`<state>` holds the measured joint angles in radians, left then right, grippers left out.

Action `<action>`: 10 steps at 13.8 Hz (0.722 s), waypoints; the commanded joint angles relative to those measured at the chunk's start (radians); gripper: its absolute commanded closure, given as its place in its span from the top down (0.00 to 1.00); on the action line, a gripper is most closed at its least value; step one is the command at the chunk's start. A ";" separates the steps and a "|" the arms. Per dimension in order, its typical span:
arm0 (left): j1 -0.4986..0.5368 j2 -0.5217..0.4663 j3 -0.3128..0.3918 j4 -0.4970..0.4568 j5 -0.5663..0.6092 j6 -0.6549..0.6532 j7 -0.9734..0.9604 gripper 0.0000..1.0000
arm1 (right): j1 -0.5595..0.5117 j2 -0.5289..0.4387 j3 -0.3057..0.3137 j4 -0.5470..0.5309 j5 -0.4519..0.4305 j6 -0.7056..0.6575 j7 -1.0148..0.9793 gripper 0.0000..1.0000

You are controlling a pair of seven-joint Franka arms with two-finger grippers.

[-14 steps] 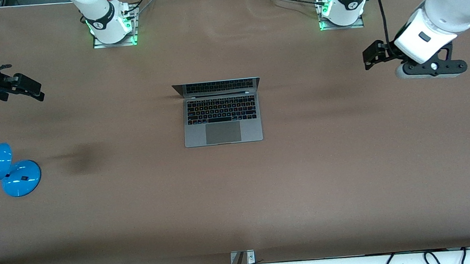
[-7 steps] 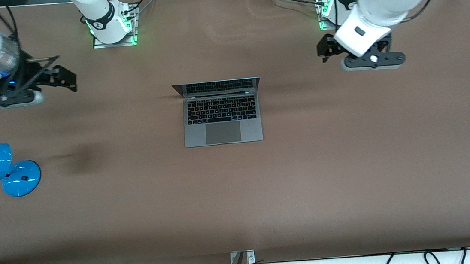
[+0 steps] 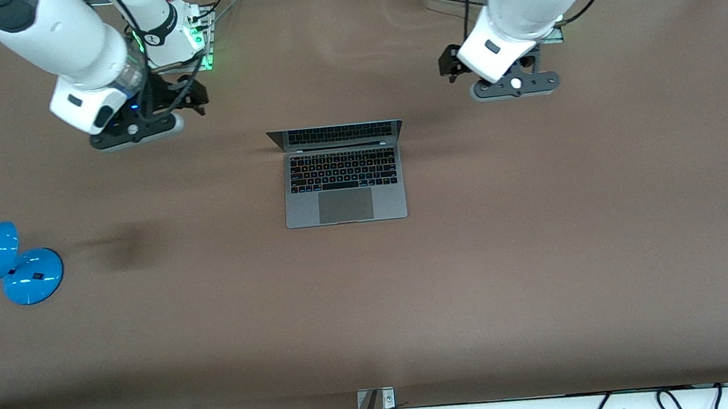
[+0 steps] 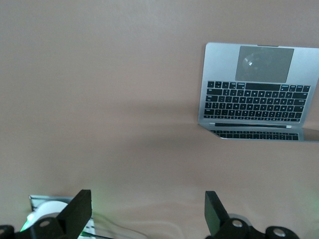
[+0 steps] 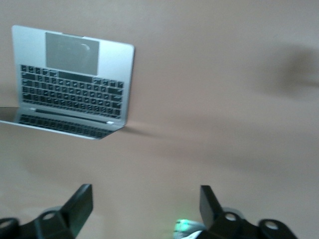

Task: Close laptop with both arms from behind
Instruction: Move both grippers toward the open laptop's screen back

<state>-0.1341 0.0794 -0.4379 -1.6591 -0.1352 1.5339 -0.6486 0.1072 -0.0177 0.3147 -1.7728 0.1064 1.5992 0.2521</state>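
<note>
The laptop (image 3: 342, 174) stands open at the middle of the table (image 3: 542, 247). The left gripper (image 3: 451, 66), fingers apart, hangs over the table at about two o'clock from it. The right gripper (image 3: 193, 97), fingers also apart, hangs at ten o'clock. Neither touches it.

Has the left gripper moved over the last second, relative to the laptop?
Yes. The left gripper has swung in from the table's left-arm end toward the laptop, which has stayed put, and now hangs over the table near the lid's corner.
</note>
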 commanded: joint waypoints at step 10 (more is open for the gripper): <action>-0.044 0.149 -0.165 -0.082 -0.021 0.229 -0.264 0.00 | 0.063 0.080 0.112 -0.163 0.179 0.119 0.174 0.04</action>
<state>-0.1509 0.1974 -0.5994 -1.7560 -0.1381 1.7399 -0.8319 0.1576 0.0517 0.4281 -1.8915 0.2385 1.6738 0.4140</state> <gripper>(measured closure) 0.304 0.952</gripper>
